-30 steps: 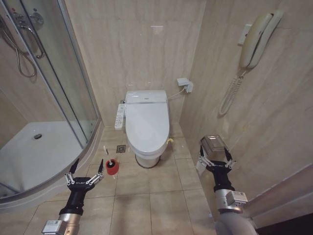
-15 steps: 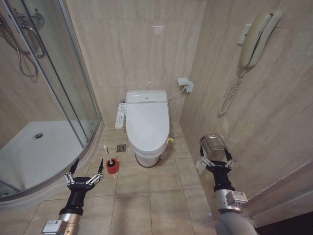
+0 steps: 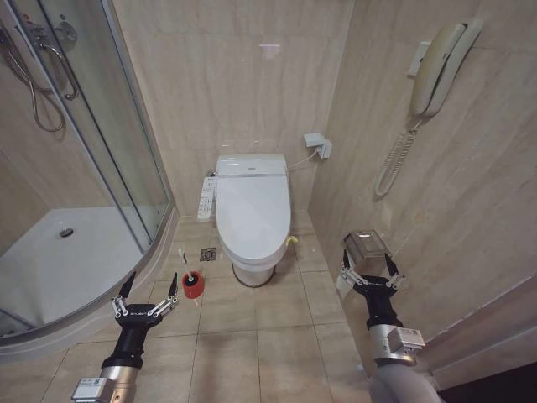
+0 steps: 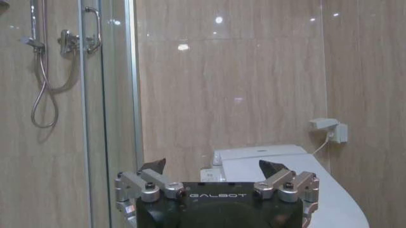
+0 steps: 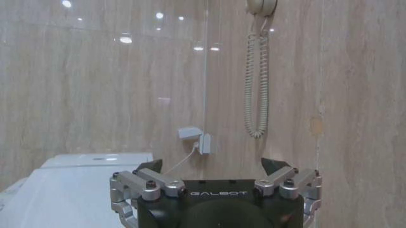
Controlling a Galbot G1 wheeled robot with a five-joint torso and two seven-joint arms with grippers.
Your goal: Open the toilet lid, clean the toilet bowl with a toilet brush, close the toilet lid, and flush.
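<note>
The toilet lid (image 3: 253, 210) lies shut over the toilet bowl, so the bowl's inside is hidden; its white ceramic foot (image 3: 252, 271) shows below. The toilet brush (image 3: 192, 278) stands in a small red holder (image 3: 194, 290) on the floor tiles, left of the toilet. My left gripper (image 3: 153, 279) hovers open just left of the holder, apart from it, with nothing between its fingers. My right gripper (image 3: 369, 265) stands open and empty by the right wall. In the wrist views, the left gripper (image 4: 212, 166) and right gripper (image 5: 210, 165) both face the walls.
A glass shower enclosure (image 3: 126, 143) with a white tray (image 3: 67, 260) is on the left. A long button panel (image 3: 205, 200) hangs beside the toilet. A wall phone (image 3: 440, 67) and a paper holder (image 3: 367, 245) sit on the right wall. A floor drain (image 3: 208, 254) lies near the toilet.
The whole picture has stayed much the same, so the camera did not visibly move. Both grippers stay open in the same places.
</note>
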